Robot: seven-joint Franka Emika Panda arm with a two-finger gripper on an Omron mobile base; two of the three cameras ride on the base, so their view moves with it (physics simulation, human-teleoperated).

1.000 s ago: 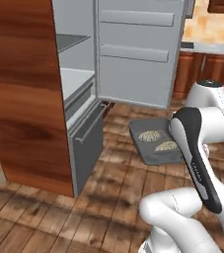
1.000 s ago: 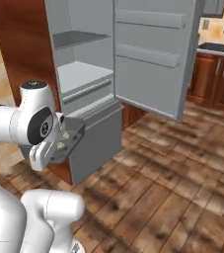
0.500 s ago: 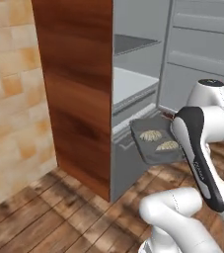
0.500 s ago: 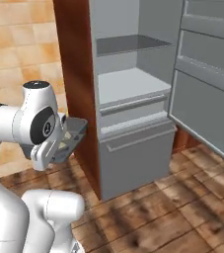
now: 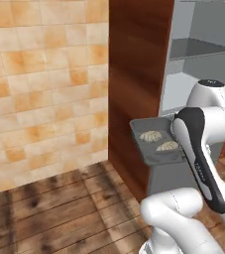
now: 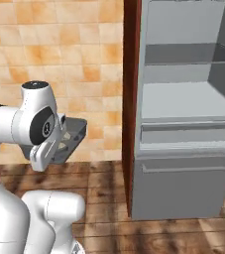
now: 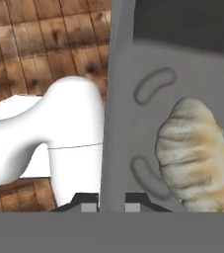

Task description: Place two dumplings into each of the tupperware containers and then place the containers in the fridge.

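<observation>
End effector [image 7: 103,205] nearly shut, pinching the rim of the dark grey container [image 7: 182,74]. In hand view the two dark tips sit either side of the container's thin wall, one outside, one inside. Grip is on the edge, not the floor of the tray.

Container is held up in the air, roughly level, w/ two dumplings inside. Left base view: container [image 5: 146,144] sits just in front of the brown wood side panel [image 5: 139,74], dumplings side by side, one [image 5: 150,135] nearer the panel, the other [image 5: 167,146] nearer the arm. Hand view: one dumpling [image 7: 195,153] close up, ridged, beige-tan, lying on the tray floor beside two shallow oval dents.

Right base view: container [image 6: 70,139] pokes out from behind the arm's big white joint, tilted a bit, against the tiled wall [image 6: 59,59]; dumpling there too small to make out well.

Arm pose: folded up tight, upper link raised, forearm bent down, wrist near chest height of the robot. Container held close to the body, not extended.

Fridge [image 6: 188,104] stands open to the robot's right of the wood panel: grey shelves, light interior, drawer [image 6: 183,186] below. Container is outside the fridge, well apart from its shelves. Wood plank floor [image 5: 49,208] underneath.
</observation>
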